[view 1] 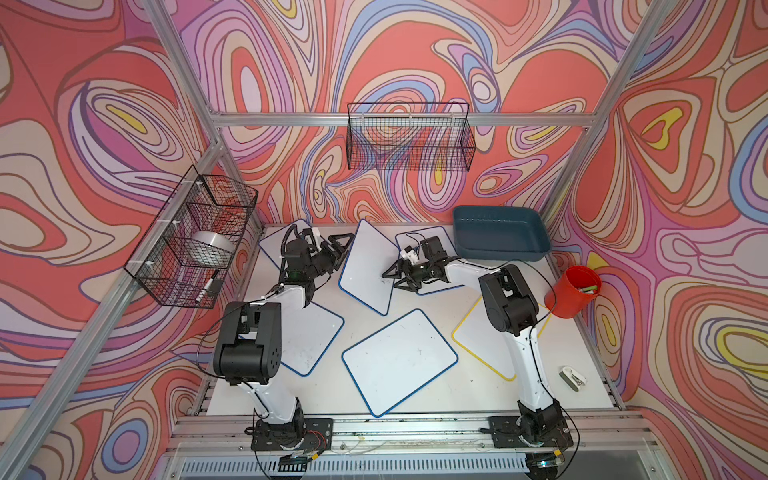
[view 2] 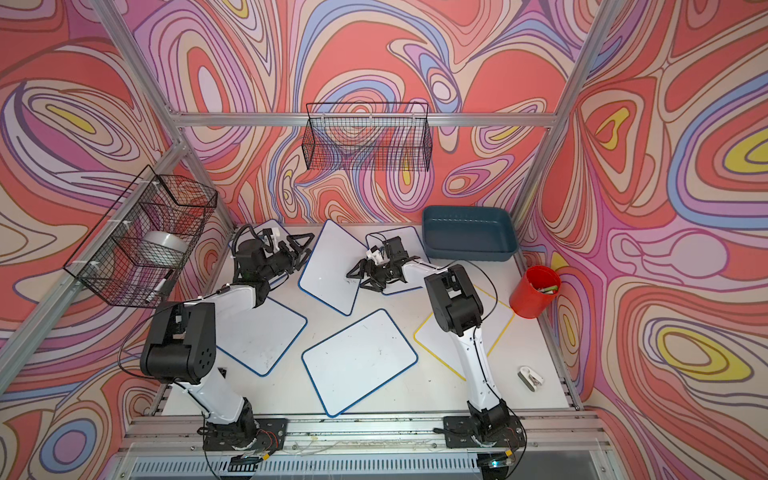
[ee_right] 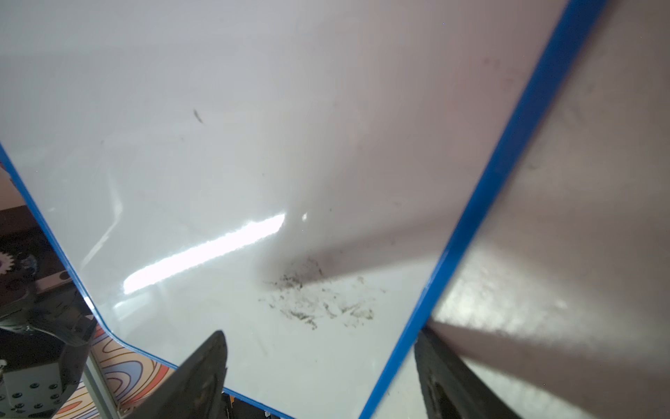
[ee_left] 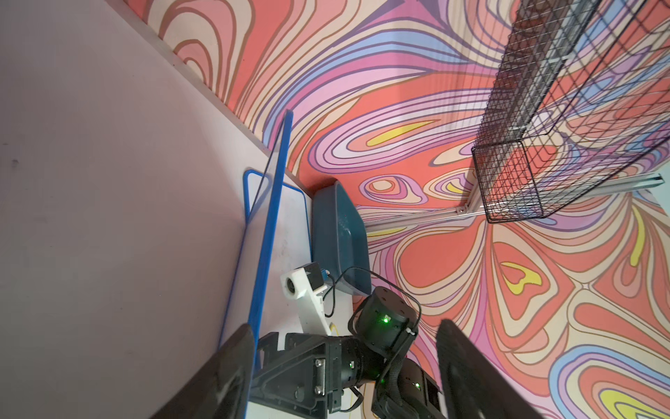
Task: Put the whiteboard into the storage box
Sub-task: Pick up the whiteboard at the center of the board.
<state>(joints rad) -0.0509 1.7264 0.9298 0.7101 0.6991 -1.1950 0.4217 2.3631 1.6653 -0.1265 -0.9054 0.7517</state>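
Observation:
A blue-rimmed whiteboard (view 1: 368,270) (view 2: 330,266) stands tilted between my two grippers, one side raised off the table. My left gripper (view 1: 341,251) (ee_left: 345,324) is open. The board's blue edge (ee_left: 270,232) runs just inside one of its fingers (ee_left: 224,370). My right gripper (view 1: 390,281) (ee_right: 318,332) is open and straddles the opposite blue rim. One finger lies over the smudged white face (ee_right: 253,145) and the other beyond the rim. The teal-blue storage box (view 1: 498,251) (view 2: 469,249) (ee_left: 340,232) sits at the back right with nothing in it.
Other blue-rimmed boards lie flat on the table (view 1: 399,361) (view 1: 307,345) (view 1: 415,243), plus a yellow-rimmed one (view 1: 482,340) under the right arm. A red bucket (view 1: 573,291) stands at the right edge. Black wire baskets (view 1: 409,137) (view 1: 195,237) hang on the walls. A small eraser (view 1: 573,378) lies front right.

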